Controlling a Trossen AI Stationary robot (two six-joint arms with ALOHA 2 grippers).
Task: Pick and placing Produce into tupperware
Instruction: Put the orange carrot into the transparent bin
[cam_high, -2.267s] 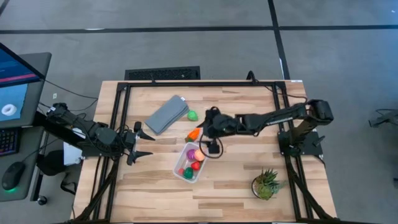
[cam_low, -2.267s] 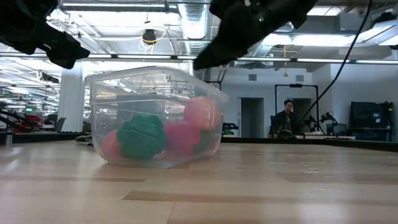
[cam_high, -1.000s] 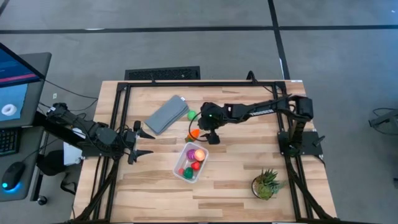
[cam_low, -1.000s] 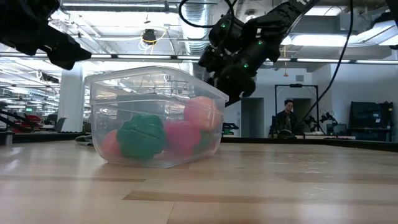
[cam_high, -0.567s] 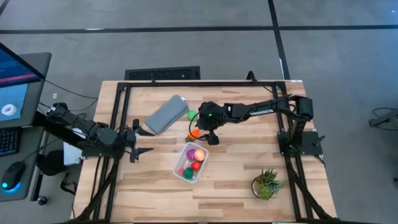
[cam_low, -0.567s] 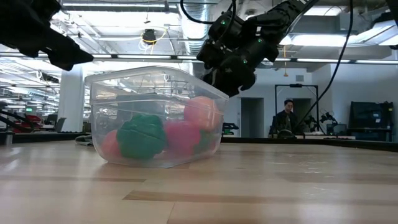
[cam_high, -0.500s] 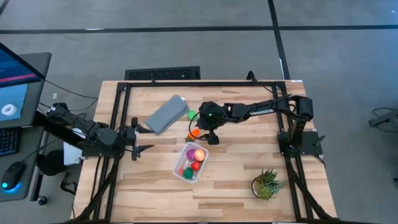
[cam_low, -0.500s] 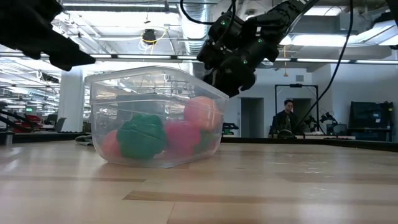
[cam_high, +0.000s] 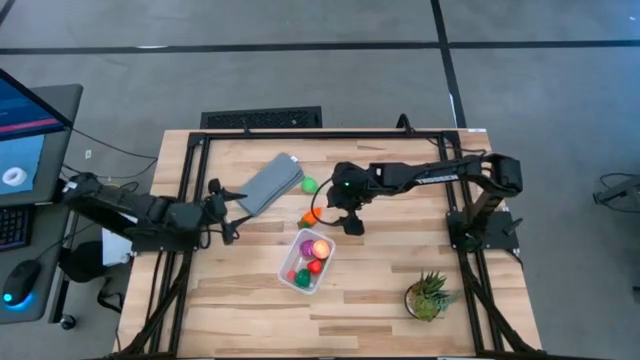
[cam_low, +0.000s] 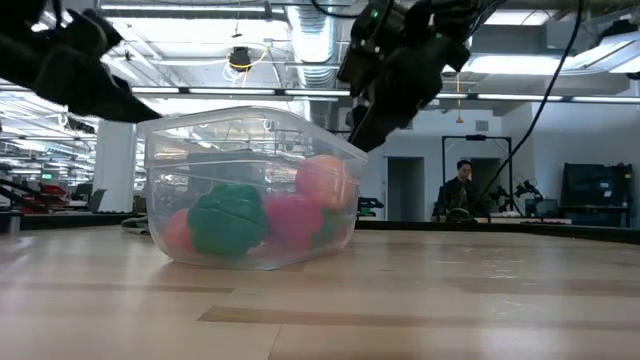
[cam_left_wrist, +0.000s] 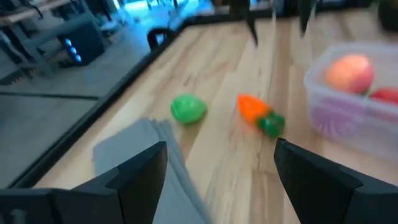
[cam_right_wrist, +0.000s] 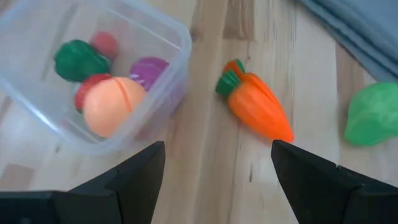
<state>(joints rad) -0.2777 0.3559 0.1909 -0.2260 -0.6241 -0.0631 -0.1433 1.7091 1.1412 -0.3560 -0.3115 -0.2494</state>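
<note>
Hovering over the carrot (cam_right_wrist: 256, 107), jaws spread
I'm holding the right gripper (cam_right_wrist: 217, 180) open, empty; the tupperware (cam_right_wrist: 176, 37) wall sits close, so I'm risking clipping it. The left gripper (cam_left_wrist: 221, 171) is moving, open.

Two dark, slender jointed arms were seen, each built of black links. A small green light was lit on the right arm (cam_high: 420, 180) near its wrist, and a black cable was looped beside it. White patches were visible on the left arm (cam_high: 120, 212). Each gripper was fitted with two flat, dark, tapering fingers (cam_right_wrist: 134, 171).
</note>
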